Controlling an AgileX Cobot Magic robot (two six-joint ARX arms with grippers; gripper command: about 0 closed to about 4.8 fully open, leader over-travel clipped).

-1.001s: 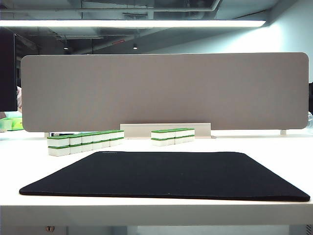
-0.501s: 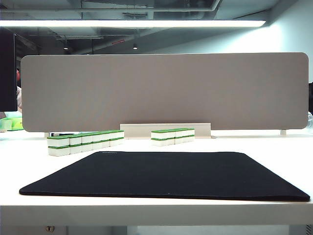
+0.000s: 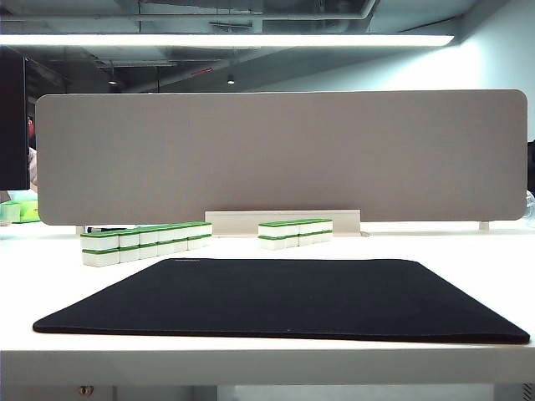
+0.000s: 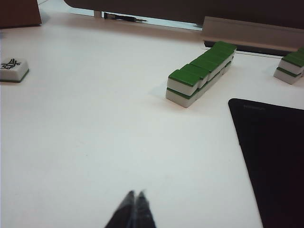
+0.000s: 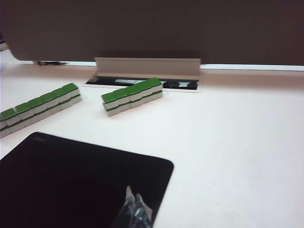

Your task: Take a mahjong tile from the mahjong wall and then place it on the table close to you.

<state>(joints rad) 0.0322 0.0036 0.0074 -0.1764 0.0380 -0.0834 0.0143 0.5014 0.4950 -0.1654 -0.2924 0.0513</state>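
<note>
The long row of green-topped white mahjong tiles runs slanted toward the white desk's back edge, beside the black mat. A shorter row sits near. The left claw and right claw are both closed, holding nothing.

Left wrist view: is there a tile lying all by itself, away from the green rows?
Yes: one lone tile lies face up on the table, apart from the wall.

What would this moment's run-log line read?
stage: pre-grasp | left claw: shut, empty, above table | right claw: shut, empty, above mat corner | mahjong wall: untouched
</note>
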